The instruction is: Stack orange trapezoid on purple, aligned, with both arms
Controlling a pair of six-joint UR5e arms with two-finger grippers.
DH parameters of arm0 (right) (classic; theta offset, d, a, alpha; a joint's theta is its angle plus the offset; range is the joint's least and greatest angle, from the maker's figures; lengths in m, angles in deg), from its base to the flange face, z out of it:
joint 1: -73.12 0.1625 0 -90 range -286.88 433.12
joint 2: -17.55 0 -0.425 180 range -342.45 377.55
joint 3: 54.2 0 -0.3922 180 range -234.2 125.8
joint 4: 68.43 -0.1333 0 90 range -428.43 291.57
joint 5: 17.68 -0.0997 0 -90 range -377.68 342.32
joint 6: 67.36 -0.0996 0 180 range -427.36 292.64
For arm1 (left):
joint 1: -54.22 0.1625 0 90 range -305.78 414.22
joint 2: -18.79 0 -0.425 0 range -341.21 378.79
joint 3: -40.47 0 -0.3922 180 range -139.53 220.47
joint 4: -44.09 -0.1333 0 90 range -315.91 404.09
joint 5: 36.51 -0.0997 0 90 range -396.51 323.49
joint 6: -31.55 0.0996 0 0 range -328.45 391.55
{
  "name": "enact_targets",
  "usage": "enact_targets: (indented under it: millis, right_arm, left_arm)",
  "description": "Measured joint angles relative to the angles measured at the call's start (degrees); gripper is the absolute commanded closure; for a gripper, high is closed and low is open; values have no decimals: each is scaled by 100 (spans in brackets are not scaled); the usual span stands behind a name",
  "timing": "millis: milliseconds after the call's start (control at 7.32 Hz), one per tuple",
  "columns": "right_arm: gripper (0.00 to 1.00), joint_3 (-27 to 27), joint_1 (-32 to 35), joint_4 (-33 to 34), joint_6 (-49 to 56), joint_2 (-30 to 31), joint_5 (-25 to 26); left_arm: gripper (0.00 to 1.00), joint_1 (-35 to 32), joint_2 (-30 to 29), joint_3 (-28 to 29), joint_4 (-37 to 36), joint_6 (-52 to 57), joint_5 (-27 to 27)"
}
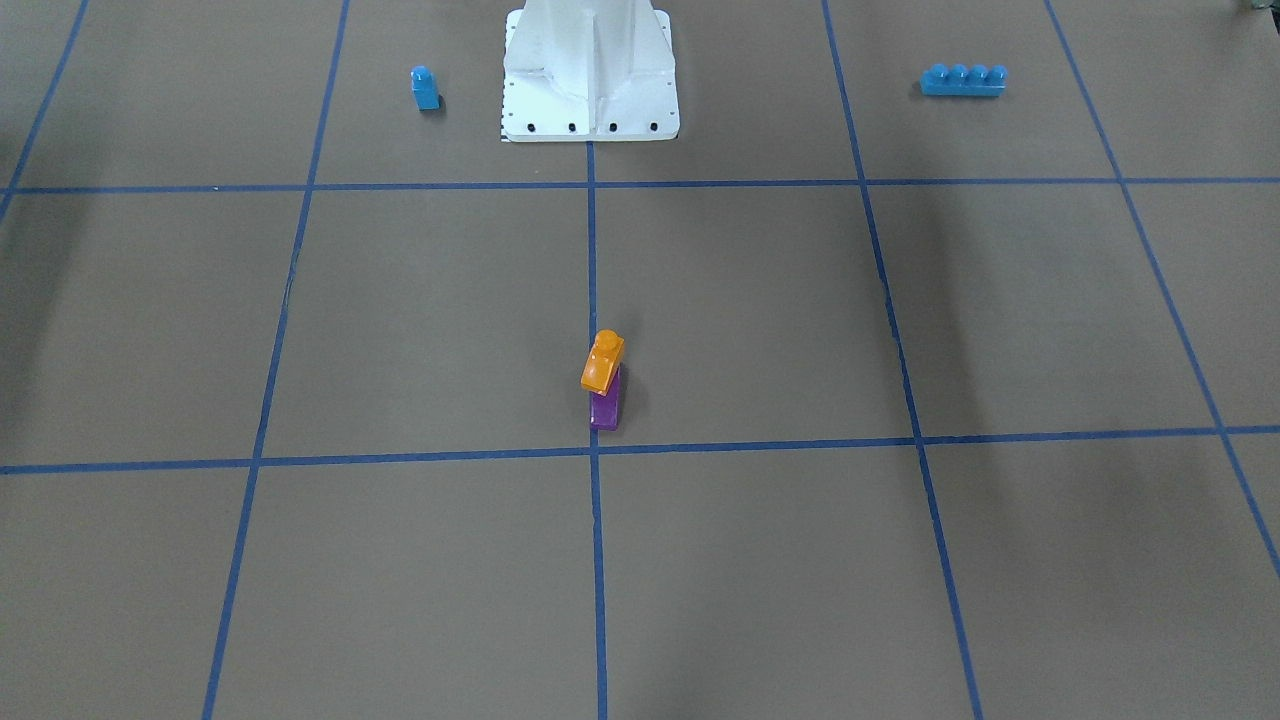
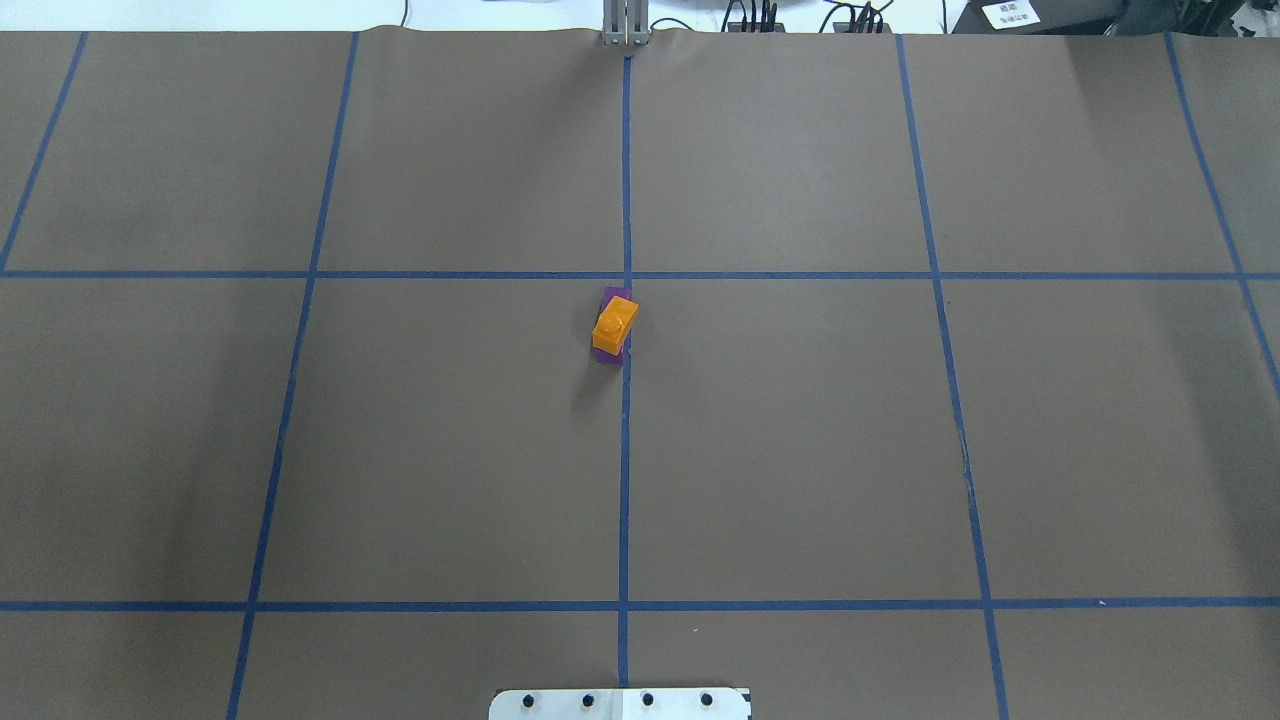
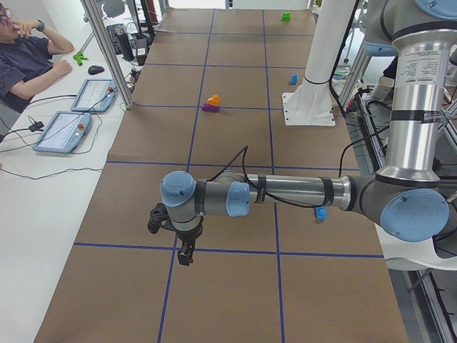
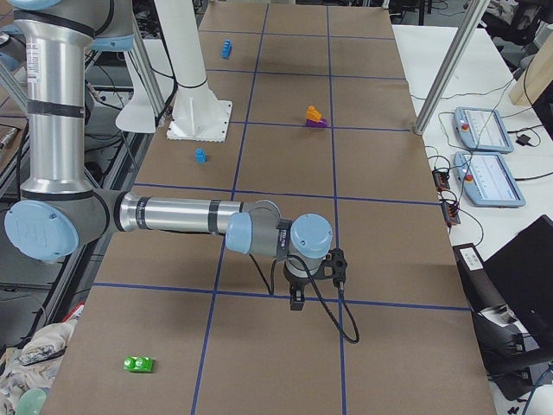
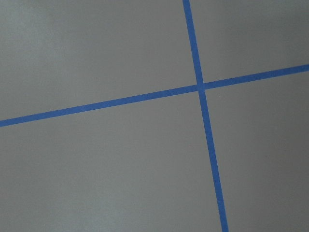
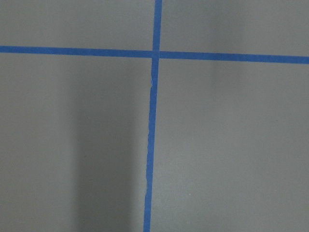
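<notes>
The orange trapezoid sits on top of the purple brick near the table's middle, by the centre tape line. It is turned a little askew, so purple shows past its ends in the overhead view, orange over purple. The pair also shows far off in the side views. Both arms are far from the stack. My left gripper shows only in the left side view, my right gripper only in the right side view; I cannot tell whether they are open or shut. The wrist views show only bare table and tape.
A small blue one-stud brick and a long blue four-stud brick lie on either side of the white pedestal base. A green brick lies at the near table end. An operator sits beside tablets.
</notes>
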Motion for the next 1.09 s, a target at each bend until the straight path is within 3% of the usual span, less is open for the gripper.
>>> enact_targets:
  millis: [546, 1093]
  right_arm:
    - [0, -4, 0, 0, -12, 0, 23]
    - [0, -8, 0, -3, -581, -37, 44]
  left_arm:
    - [0, 2, -59, 41, 10, -1179, -33]
    - [0, 3, -64, 60, 21, -1326, -33]
